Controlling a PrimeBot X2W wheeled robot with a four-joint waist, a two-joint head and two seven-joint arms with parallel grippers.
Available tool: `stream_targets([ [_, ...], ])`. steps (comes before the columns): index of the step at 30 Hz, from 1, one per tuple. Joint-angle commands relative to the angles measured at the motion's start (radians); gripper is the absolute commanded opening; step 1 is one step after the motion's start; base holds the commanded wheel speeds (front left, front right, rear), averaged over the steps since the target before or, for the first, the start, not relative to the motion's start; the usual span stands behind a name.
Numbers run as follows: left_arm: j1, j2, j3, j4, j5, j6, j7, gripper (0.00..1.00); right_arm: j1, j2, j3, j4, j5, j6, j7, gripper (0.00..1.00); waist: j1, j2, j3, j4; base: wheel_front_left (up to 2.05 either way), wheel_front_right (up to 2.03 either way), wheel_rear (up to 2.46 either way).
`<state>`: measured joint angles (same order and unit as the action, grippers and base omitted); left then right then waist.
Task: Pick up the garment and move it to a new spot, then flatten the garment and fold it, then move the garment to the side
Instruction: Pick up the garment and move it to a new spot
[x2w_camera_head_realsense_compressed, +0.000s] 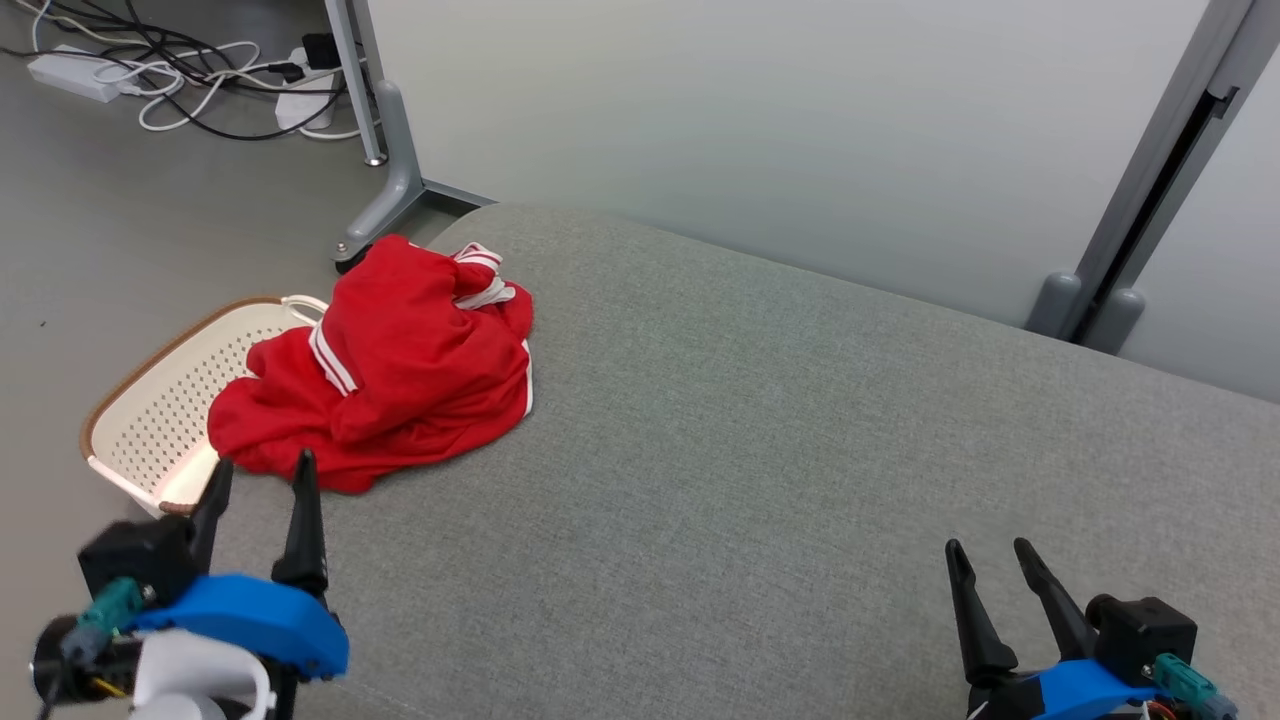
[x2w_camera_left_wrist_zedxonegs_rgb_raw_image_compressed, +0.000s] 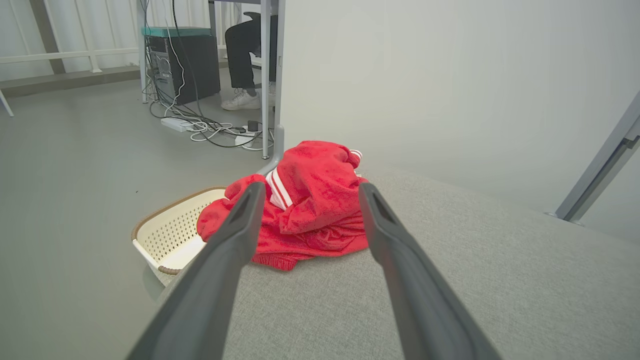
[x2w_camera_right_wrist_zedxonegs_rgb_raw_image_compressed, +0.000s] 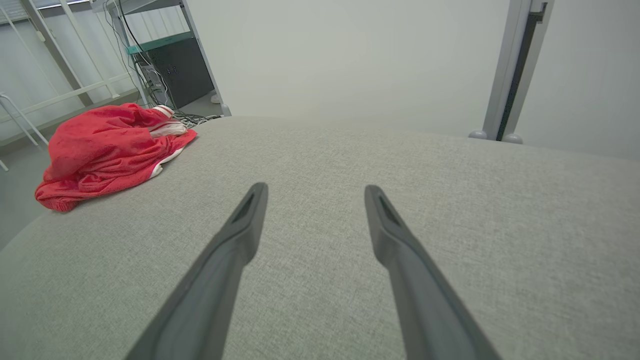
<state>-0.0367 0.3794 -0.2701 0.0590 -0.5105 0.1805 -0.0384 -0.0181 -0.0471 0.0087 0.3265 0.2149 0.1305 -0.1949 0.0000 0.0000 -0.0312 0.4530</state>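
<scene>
- Head view: the red garment (x2w_camera_head_realsense_compressed: 390, 370) lies bunched at the surface's (x2w_camera_head_realsense_compressed: 750, 450) far left corner, spilling over the edge onto a basket (x2w_camera_head_realsense_compressed: 170, 345). The left pincer (x2w_camera_head_realsense_compressed: 265, 460) is wide open, empty and just short of it. The right pincer (x2w_camera_head_realsense_compressed: 987, 545) is open and empty.
- Left wrist view: the cloth looks soft, light and floppy; pinch a raised fold.
- Right wrist view: the garment (x2w_camera_right_wrist_zedxonegs_rgb_raw_image_compressed: 105, 150) lies well apart.

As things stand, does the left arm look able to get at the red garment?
Probably yes. The left gripper is open, pointing at the red garment, which lies bunched at the edge of the grey cushion, partly over the basket. Nothing stands between them.
</scene>
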Motion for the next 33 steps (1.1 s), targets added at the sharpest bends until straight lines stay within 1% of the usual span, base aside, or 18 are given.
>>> stream_targets([
  [1,-0.033,0.009,0.010,-0.007,-0.017,-0.008,0.028,1.00,-0.010,-0.006,-0.003,-0.006,-0.007,0.000,0.000,1.00,0.0000,0.0000,0.003,-0.003,0.00,0.00,0.00],
  [4,-0.129,0.041,0.045,-0.030,-0.066,-0.022,0.116,1.00,-0.016,-0.006,-0.005,-0.016,-0.012,0.000,0.002,1.00,0.0000,0.0000,0.017,-0.017,0.00,0.00,0.00],
  [5,-0.155,0.062,0.051,-0.029,-0.070,-0.027,0.151,1.00,-0.019,-0.006,-0.003,-0.021,-0.014,0.000,0.004,1.00,0.0000,0.0000,0.025,-0.024,0.00,0.00,0.00],
  [8,-0.252,0.099,0.075,-0.018,-0.113,-0.046,0.241,1.00,-0.022,-0.006,-0.001,-0.038,-0.014,0.000,0.014,1.00,0.0000,0.0000,0.046,-0.047,0.00,0.00,0.00],
  [10,-0.304,0.122,0.088,0.006,-0.150,-0.062,0.308,1.00,-0.032,-0.006,0.007,-0.050,-0.015,0.000,0.019,1.00,0.0000,0.0000,0.066,-0.065,0.00,0.00,0.00],
  [16,-0.420,0.191,0.151,0.103,-0.244,-0.077,0.453,1.00,-0.065,-0.006,0.006,-0.093,-0.037,0.000,0.037,1.00,0.0000,0.0000,0.150,-0.137,0.00,0.00,0.00],
  [22,-0.465,0.259,0.223,0.175,-0.306,-0.045,0.547,1.00,-0.096,-0.006,-0.008,-0.159,-0.074,0.000,0.069,1.00,0.0000,0.0000,0.273,-0.225,0.00,0.00,0.00],
  [28,-0.432,0.306,0.273,0.199,-0.357,-0.020,0.623,1.00,-0.119,-0.005,-0.034,-0.243,-0.106,0.000,0.105,1.00,0.0000,0.0000,0.398,-0.305,0.00,0.00,0.00],
  [30,-0.426,0.322,0.290,0.216,-0.372,-0.024,0.636,1.00,-0.124,-0.005,-0.042,-0.261,-0.113,0.000,0.112,1.00,0.0000,0.0000,0.430,-0.323,0.00,0.00,0.00],
  [33,-0.404,0.342,0.301,0.239,-0.366,-0.013,0.642,1.00,-0.130,-0.005,-0.046,-0.278,-0.115,0.000,0.114,1.00,0.0000,0.0000,0.468,-0.348,0.00,0.00,0.00],
])
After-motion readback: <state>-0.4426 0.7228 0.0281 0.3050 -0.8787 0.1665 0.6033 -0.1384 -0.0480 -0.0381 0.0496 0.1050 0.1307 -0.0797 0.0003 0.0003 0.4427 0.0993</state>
